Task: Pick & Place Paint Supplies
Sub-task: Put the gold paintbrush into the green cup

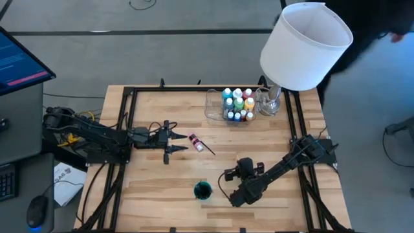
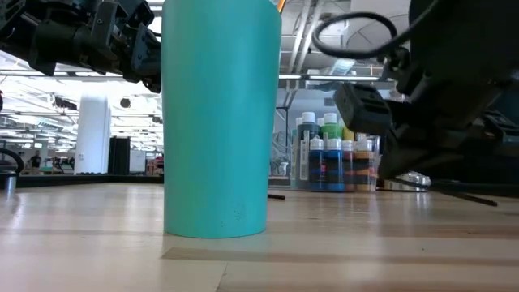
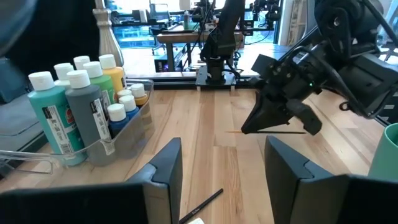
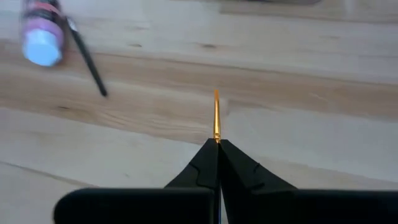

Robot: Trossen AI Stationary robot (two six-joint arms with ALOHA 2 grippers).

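- The right gripper [image 4: 217, 144] sits at lower centre of the right wrist view, fingers pinched together on a thin brush [image 4: 216, 115] whose orange tip pokes out ahead of them.
- In the high view this gripper [image 1: 228, 175] hangs lower centre, just right of a teal cup [image 1: 202, 190].
- The left gripper [image 1: 176, 141] is left of centre, fingers spread apart and holding nothing.
- A pink bottle [image 1: 196, 142] lies on its side just right of it, touching a second brush [image 1: 207, 146] (dark-handled).
- The other paint bottles [image 1: 237, 103] stand in a clear tray [image 1: 213, 103] at upper centre, beside a white lampshade [image 1: 305, 45].
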